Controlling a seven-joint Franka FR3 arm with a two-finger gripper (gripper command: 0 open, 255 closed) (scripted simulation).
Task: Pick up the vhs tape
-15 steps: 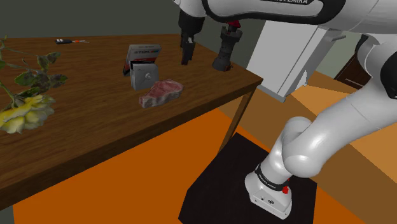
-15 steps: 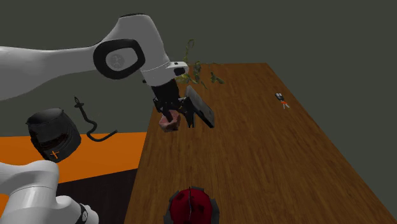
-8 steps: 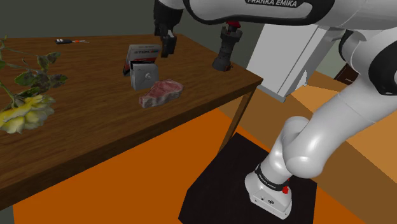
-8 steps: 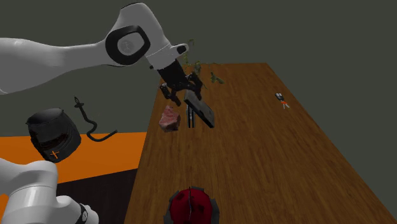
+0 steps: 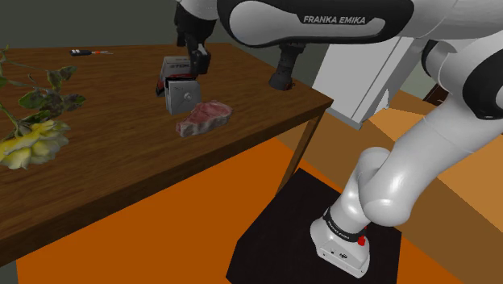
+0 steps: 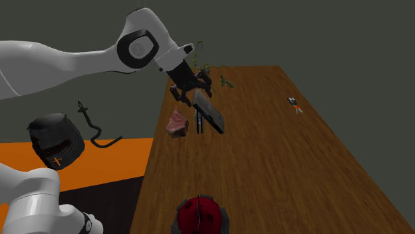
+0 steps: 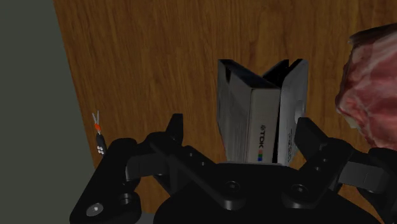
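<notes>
Two black fingers of the pincer [image 7: 240, 130] stand apart, released, one on each side of the vhs tape [image 7: 261, 114]; we see neither touching it. A second ago the pincer was already close above the tape, slightly to one side. It has since shifted over a little and now sits just above the tape [image 5: 179, 85]. We judge the approach nearly done, with the descent and the closing still to come.

The tape [image 6: 209, 112] stands on end in its grey sleeve, leaning a little, a short way in from the table's edge on the stand's side. The slab of raw meat [image 5: 204, 117] lies just beside it, between the tape and that edge [image 6: 177, 123]. That is the tight side, and we would want the finger there to pass clear of the meat [image 7: 372, 83].

Toward the far edge the wood is bare. A small black and orange item [image 6: 293, 102] lies well apart near that edge. The plant [image 5: 32, 145] is well apart toward the table's other end, so lifting straight up looks free.
</notes>
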